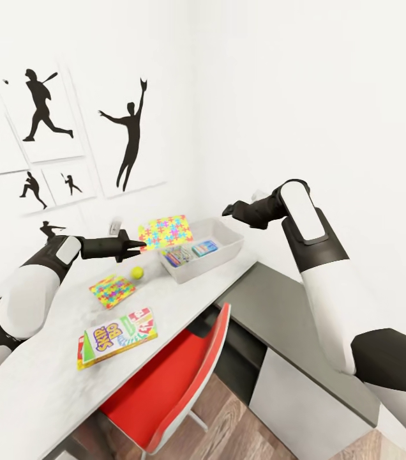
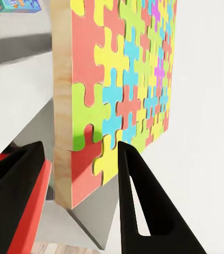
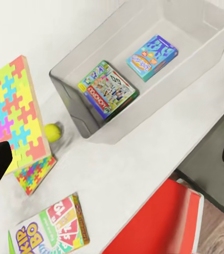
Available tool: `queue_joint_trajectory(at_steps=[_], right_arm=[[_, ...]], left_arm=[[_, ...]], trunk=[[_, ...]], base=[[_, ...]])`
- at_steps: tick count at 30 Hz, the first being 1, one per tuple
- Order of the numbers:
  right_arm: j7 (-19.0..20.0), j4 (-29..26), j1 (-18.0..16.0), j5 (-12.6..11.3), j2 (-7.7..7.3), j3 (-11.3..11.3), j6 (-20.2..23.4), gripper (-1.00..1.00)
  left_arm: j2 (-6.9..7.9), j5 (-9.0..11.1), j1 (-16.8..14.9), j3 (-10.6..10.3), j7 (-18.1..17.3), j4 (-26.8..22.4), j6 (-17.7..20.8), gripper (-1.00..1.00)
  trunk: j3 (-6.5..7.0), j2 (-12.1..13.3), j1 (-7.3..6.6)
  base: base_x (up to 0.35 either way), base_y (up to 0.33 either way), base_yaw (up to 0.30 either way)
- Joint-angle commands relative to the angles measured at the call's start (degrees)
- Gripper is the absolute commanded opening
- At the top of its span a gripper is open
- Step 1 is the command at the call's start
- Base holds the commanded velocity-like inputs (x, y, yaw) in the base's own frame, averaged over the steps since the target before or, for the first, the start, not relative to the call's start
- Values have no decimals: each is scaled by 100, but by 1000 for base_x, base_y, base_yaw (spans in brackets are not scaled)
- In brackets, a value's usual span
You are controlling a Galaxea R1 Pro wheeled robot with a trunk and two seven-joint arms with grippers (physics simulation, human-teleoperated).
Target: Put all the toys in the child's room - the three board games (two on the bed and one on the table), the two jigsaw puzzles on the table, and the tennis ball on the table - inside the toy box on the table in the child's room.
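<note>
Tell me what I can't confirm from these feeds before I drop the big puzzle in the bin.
- Left gripper contact: in the left wrist view the fingers flank the large jigsaw puzzle, but the board's edge hides the pad faces.
- Right gripper: its jaws are too small in the head view.
- Small jigsaw puzzle: the large puzzle partly covers it in the right wrist view.

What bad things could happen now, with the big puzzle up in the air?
The left pincer grips the big puzzle only at one edge, so it might slip and drop onto the ball or the small puzzle below. The toy box already holds two games, so the wide puzzle might catch on the rim or rest tilted. The right pincer hovers near the box and might get in the way.
</note>
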Motion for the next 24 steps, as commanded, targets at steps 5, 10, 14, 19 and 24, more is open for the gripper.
queue_joint_trajectory(at_steps=[5, 10, 14, 19, 24], right_arm=[[-60, -3, -6, -52, 0, 4, 9, 100], [-60, -3, -6, -52, 0, 4, 9, 100], [-60, -3, -6, -52, 0, 4, 9, 100], [-60, -3, -6, -52, 0, 4, 9, 100], [-60, -3, -6, -52, 0, 4, 14, 100]], left_arm=[[8, 58, -6, -5, 25, 1, 41, -100], [3, 58, -6, -5, 23, 1, 41, -100], [1, 59, -6, 1, 23, 1, 42, -100], [0, 54, -6, 3, 25, -9, 44, -100], [0, 52, -6, 4, 27, -16, 44, -100]], trunk=[[22, -12, 4], [34, -12, 4], [61, -12, 4], [101, -12, 4], [119, -12, 4]], base=[[23, -145, 0], [32, -53, 11], [175, -160, 101], [97, -88, 129], [36, -157, 58]])
